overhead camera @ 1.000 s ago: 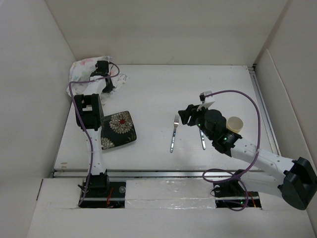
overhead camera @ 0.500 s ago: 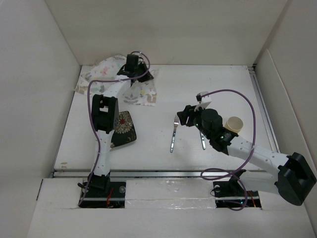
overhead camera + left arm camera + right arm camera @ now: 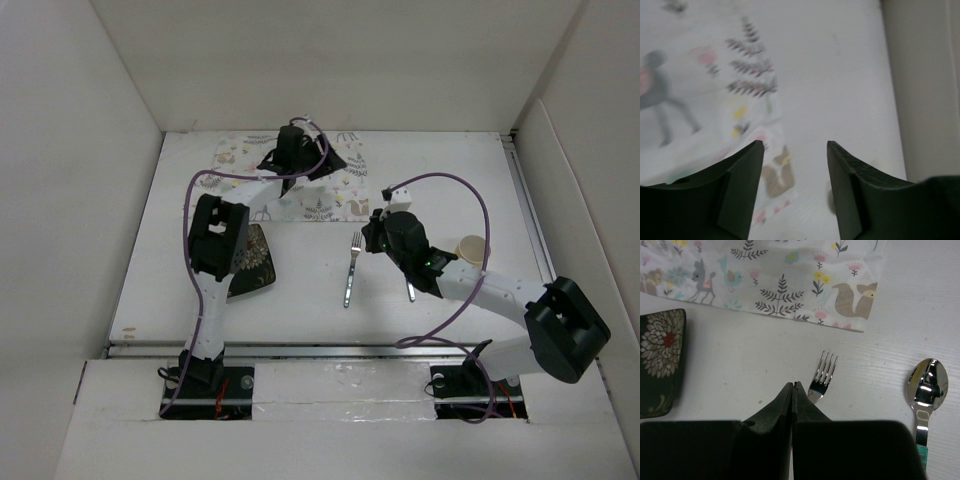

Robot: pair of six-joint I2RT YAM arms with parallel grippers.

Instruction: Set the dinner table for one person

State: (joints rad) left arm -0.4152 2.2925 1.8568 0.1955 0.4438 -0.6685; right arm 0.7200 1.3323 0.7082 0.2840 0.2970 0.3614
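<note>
Dinner table (image 3: 470,180), placemat (image 3: 338,200) now spread out, left jaws opened

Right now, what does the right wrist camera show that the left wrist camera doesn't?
Only the right wrist view shows the fork, the spoon, the dark flowered plate and the right hand, closed. Only the left wrist view shows the left hand, open and empty, and a side wall. Both show the animal-print placemat and the white table.
</note>
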